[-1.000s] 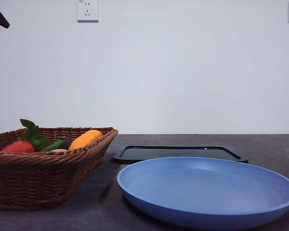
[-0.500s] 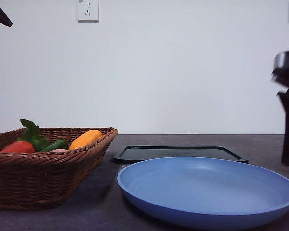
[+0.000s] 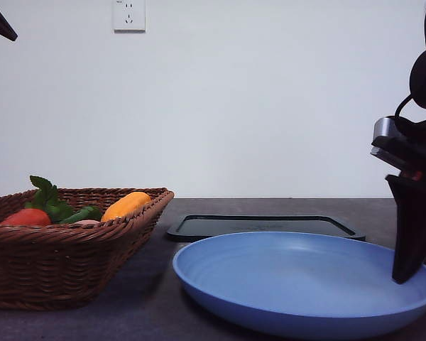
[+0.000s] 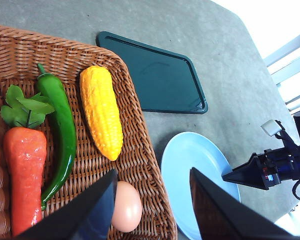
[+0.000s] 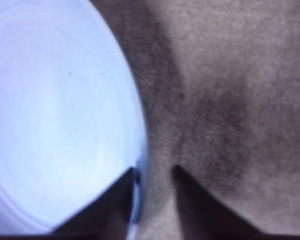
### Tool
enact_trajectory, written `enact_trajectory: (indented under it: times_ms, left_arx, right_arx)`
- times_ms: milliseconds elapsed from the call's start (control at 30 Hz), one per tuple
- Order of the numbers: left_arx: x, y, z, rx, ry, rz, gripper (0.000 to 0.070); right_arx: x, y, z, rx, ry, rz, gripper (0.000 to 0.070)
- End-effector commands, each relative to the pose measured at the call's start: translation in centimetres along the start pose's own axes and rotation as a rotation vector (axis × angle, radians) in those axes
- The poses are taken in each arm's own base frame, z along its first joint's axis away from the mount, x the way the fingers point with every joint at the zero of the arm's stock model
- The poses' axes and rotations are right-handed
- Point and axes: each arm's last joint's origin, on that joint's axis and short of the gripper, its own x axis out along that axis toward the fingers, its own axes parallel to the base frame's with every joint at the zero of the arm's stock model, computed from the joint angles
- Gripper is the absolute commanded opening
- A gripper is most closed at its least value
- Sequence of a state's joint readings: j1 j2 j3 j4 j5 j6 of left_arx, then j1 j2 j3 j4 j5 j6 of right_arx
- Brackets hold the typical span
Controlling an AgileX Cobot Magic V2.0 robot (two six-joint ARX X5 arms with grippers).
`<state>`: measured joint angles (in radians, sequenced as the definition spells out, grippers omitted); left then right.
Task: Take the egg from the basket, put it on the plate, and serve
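R fingers straddling plate rim, L fingers spread over basket.

Front: my right gripper (image 3: 412, 273) low at the right edge of the plate (image 3: 305, 312); basket (image 3: 64, 266) far left w/ veg. L wrist: my left gripper (image 4: 150, 210) spread wide, nothing held; egg (image 4: 126, 206) in the basket's near corner, just under one finger, beside the corn (image 4: 101, 111). R wrist: fingers apart, one over plate rim, other over table (image 5: 230, 75).
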<state>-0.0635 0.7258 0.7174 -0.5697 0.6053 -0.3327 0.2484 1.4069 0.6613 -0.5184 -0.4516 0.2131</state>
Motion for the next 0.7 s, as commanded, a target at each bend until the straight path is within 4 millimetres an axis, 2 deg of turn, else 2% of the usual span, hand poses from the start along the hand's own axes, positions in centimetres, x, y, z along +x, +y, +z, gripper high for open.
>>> enact_trajectory:
  times_ms: [0, 133, 333, 667]
  left_arx:
    - [-0.1, -0.2, 0.3, 0.003, -0.009, -0.009, 0.0306]
    - [0.0, -0.2, 0.3, -0.014, -0.007, -0.010, 0.0419]
    - [1.0, -0.7, 0.1, -0.003, 0.053, -0.042, 0.0426]
    - [6.7, -2.6, -1.2, 0.091, 0.286, 0.093, 0.0426]
  right_arx:
    - [0.1, 0.1, 0.2, -0.015, 0.002, -0.001, 0.0003]
    - [-0.6, 0.4, 0.1, -0.027, -0.024, 0.004, 0.0000]
    - [-2.9, 1.3, -0.6, -0.048, -0.086, 0.011, 0.0000]
    - [-7.0, 1.9, -2.7, -0.053, -0.210, -0.026, 0.0000]
